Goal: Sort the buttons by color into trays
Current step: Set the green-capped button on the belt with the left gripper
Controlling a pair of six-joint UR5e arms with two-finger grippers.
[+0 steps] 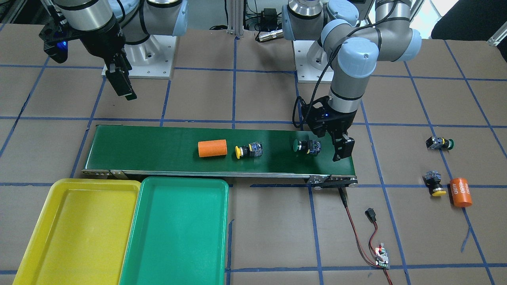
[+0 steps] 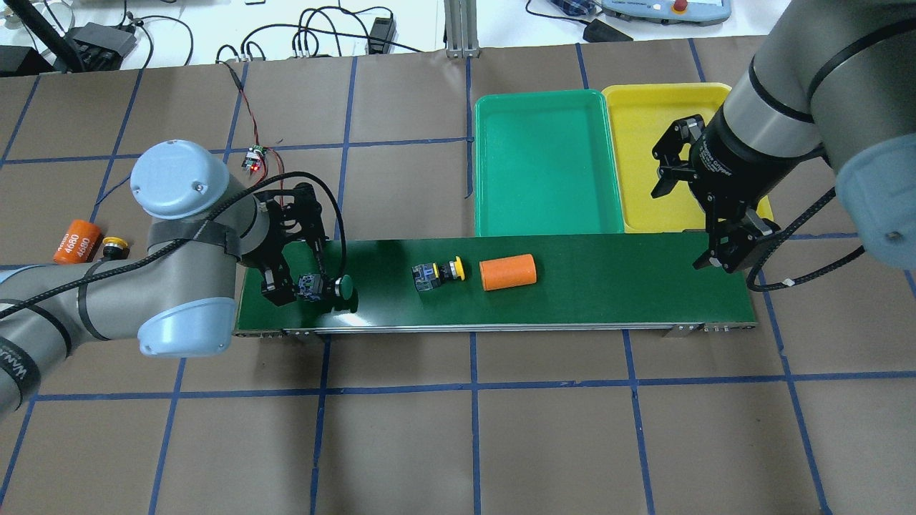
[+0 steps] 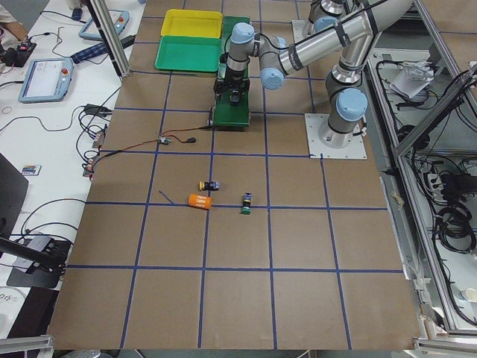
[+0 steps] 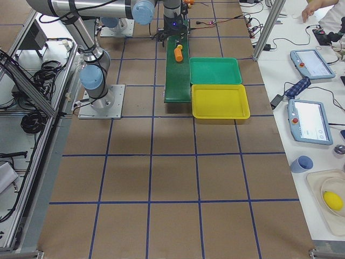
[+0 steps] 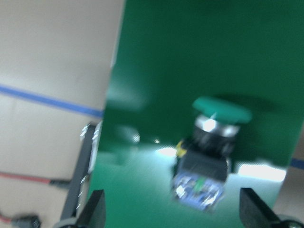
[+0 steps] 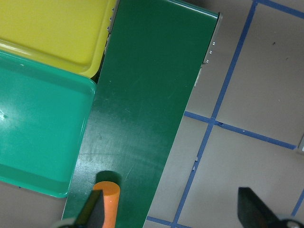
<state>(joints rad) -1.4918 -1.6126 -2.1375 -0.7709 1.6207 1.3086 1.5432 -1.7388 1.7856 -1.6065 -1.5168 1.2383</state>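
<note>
Plainly, the sorting has hardly begun: the yellow tray [image 1: 79, 233] and the green tray [image 1: 178, 233] sit side by side just off the conveyor belt [image 1: 158, 150], and both look bare, so none of the four buttons has reached its place. Two buttons lie on the belt: a green-capped button [image 1: 307, 146] near the end farthest from the trays, and a yellow-capped button [image 1: 248, 151] at mid-belt, just beside an orange cylinder [image 1: 212, 148]. The other two, a second green button [image 1: 439, 143] and a second yellow button [image 1: 434, 183], lie on the counter [image 1: 269, 237] well apart from the belt, the yellow one near another orange cylinder [image 1: 461, 192]. The left pincer [image 5: 174, 214] is low over the belt with its fingers spread wide and the green-capped button lying on its side just ahead of them, not gripped. The right pincer [image 2: 678, 227] hangs above the belt's tray end, fingers apart and holding nothing. By my reckoning all four placements are left to do.
</note>
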